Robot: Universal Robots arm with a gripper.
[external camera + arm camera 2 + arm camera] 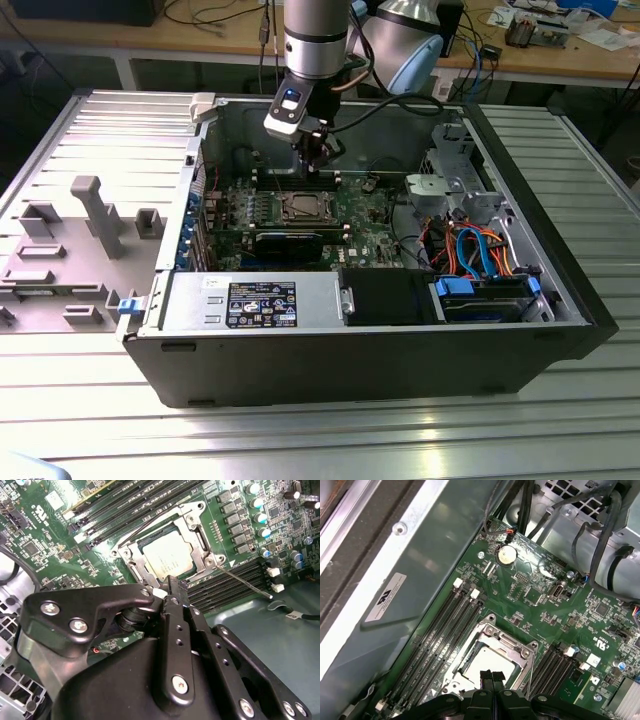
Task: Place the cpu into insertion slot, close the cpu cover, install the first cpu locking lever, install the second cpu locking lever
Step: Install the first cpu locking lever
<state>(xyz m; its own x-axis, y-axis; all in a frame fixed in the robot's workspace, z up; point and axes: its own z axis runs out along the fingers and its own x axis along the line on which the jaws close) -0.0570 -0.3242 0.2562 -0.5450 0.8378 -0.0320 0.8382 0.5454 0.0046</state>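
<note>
we see the gripper (314, 155) hanging on its arm inside the open computer case (350, 372), low above the green motherboard (365, 215) and just above the insertion slot (300, 208). in both wrist views its two black fingertips (173, 583) (485, 678) are pressed flat against each other, with nothing between them. they sit right at one edge of the socket; we cannot tell whether they touch it.

the cpu (164, 555) (485, 664) lies flat in the insertion slot, its dull silvery top facing up. the cpu cover (191, 514) (508, 643) is folded down around it, and the chip shows through the frame's window.

in the second wrist view a thin lever rod (245, 582) runs out from one corner of the cover, slanting across the long memory slots (227, 585), its tip well off the socket. a second lever rod (145, 525) curves along the opposite side of the cover. we cannot tell whether either one is hooked down.

in the first wrist view a round coin battery (506, 555) sits on the board, apart from the socket, and more memory slots (435, 640) run beside the cover.

in the exterior view, blue and orange cables (480, 250) bunch in the case on the exterior view's right. the case rests on a ribbed metal table (300, 440), with a grey fixture plate (60, 270) on the exterior view's left.
</note>
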